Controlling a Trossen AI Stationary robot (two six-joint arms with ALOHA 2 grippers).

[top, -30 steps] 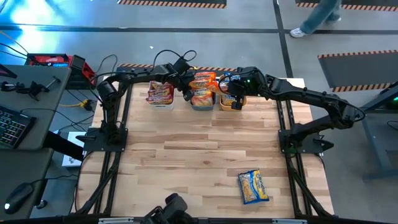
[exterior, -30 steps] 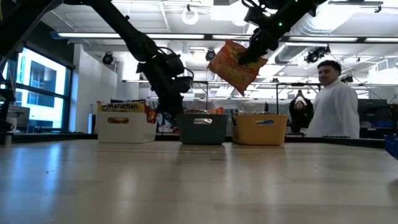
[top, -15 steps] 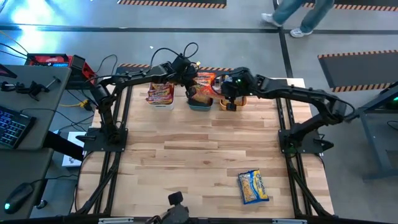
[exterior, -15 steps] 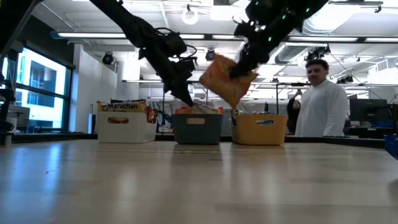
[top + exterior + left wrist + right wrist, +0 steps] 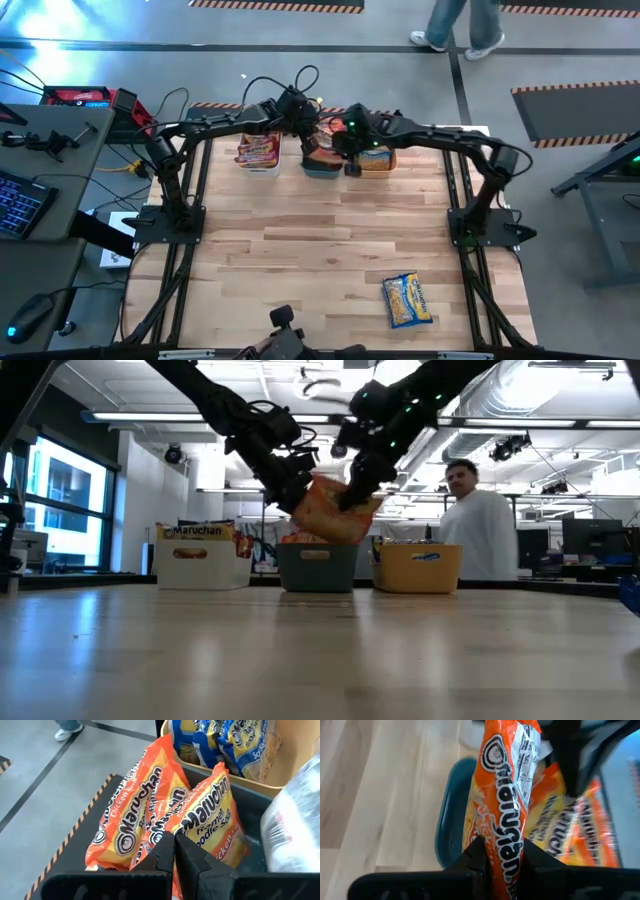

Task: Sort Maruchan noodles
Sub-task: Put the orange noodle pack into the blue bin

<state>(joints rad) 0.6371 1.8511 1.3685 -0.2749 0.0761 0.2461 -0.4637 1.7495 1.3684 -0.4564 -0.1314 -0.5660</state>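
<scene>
My right gripper [image 5: 352,495] is shut on an orange Maruchan packet [image 5: 325,510] above the teal bin [image 5: 320,567], which has several orange packets [image 5: 150,815] standing in it. My left gripper [image 5: 174,851] is shut, its tips at those binned packets, close beside the right gripper [image 5: 346,160]. The white bin [image 5: 258,162] contains pink-red packets. Blue-and-yellow packets [image 5: 220,740] fill the orange bin [image 5: 417,567]. One blue-and-yellow packet [image 5: 407,300] lies flat on the table near its near right corner. My right gripper pinches the orange packet between its two fingers [image 5: 475,857], which lie on its two flat faces near one end [image 5: 503,837]. The fingers come slanting down from the right. The packet hangs tilted below them over the teal bin's rim [image 5: 445,820]. My left gripper: whether its shut tips touch the binned orange packets, I cannot tell.
The three bins stand in a row along the table's far edge [image 5: 330,108]. The two arms meet closely over the teal bin. The wooden table top [image 5: 320,240] stretches toward the near edge. A person in white [image 5: 478,540] stands beyond the table.
My right gripper has carried the orange packet toward the table's left and downward, from above the orange bin to over the teal bin, the packet staying tilted. My left gripper has risen a little and shifted slightly right at the teal bin. The person behind has walked left.
</scene>
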